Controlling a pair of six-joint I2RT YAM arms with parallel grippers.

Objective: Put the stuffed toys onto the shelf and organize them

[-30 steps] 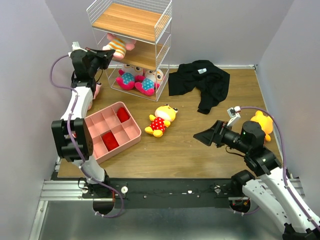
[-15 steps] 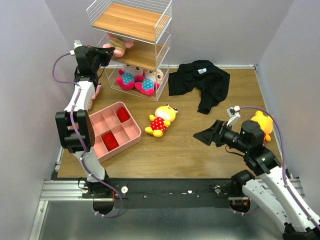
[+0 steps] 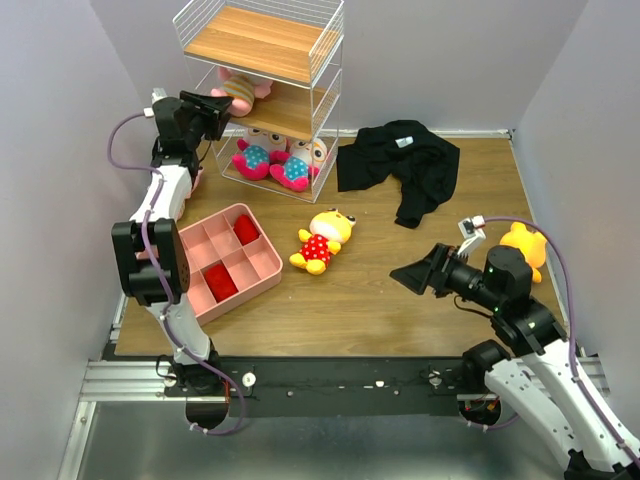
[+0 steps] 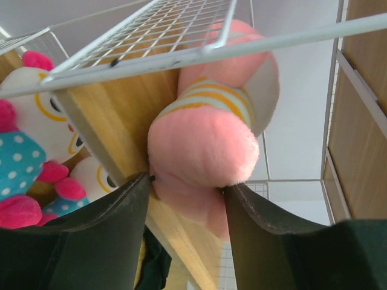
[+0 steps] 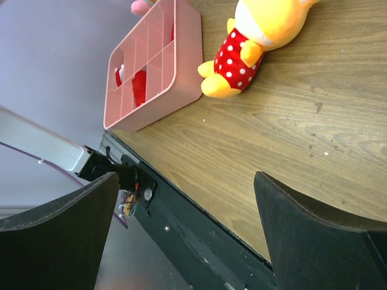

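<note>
Black garment (image 3: 400,165) crumpled back right; pink compartment tray (image 3: 258,264) front left, red items (image 3: 221,283) inside.

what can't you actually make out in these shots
Pink toy at the left gripper's tips: face hidden; left wrist view shows limbs and striped shirt.
Second yellow toy: outfit hidden by the right arm, top view.
Another pink toy: cut off by the right wrist view's top edge, behind the left arm from above.
Red items in the pink tray: too small to identify.
</note>
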